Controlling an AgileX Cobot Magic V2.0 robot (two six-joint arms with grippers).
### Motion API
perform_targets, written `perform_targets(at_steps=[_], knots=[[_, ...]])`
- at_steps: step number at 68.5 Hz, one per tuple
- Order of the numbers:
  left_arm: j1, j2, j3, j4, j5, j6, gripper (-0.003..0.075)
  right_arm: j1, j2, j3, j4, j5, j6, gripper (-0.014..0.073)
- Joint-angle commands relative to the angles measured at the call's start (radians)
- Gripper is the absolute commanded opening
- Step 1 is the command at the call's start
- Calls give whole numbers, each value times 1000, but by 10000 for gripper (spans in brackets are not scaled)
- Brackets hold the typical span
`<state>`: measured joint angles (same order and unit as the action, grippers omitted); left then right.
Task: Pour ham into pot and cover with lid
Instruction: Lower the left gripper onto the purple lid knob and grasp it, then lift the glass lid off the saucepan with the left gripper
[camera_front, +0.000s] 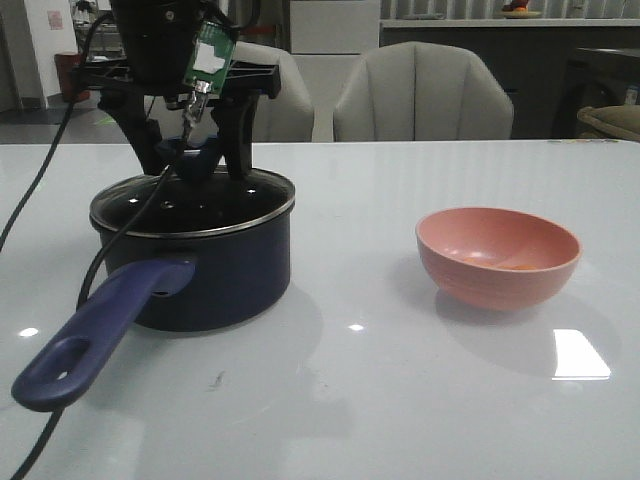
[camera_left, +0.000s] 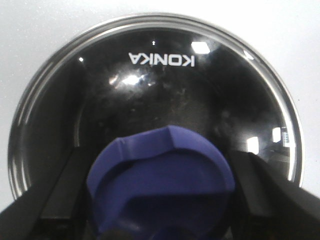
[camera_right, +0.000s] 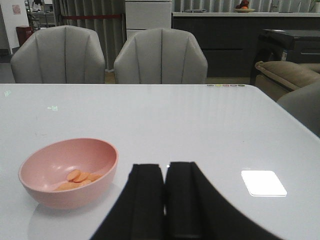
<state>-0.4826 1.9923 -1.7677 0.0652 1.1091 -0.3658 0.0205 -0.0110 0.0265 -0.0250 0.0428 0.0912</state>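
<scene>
Left gripper (camera_front: 195, 160) straddling the flared dark-blue knob (camera_left: 160, 182) of the round dark glass lid (camera_front: 193, 205), seated on the dark navy saucepan (camera_front: 200, 275); grip on knob unclear. Right gripper (camera_right: 165, 200) pressed closed, empty, near the salmon-pink bowl (camera_right: 67, 172) holding orange-pink ham slices (camera_right: 77, 177).

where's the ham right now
The ham lies in the pink bowl on the table's right side in the front view, well apart from the lidded pot.

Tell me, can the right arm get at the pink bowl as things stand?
Probably yes. The pink bowl sits upright on bare table with nothing around it, ham still inside, and the right gripper, fingers closed, is empty nearby.
</scene>
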Motion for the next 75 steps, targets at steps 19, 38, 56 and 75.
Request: perform_targets(at_steps=[19,38,56,75], knots=[[-2,-82,-49,9,-11,-13,295,-4,-20,-5,-16,-84,-3,148],[-2,-163,-52,73,-6,-13,295,-4,-20,-5,-16,-84,-3,148],[73,-215,-28,146,36,-2,295,-4,-20,-5,-16,-84,-3,148],[290,-331,153,134,-27,90,277,-4,-20,-5,-16,-84,-3,148]])
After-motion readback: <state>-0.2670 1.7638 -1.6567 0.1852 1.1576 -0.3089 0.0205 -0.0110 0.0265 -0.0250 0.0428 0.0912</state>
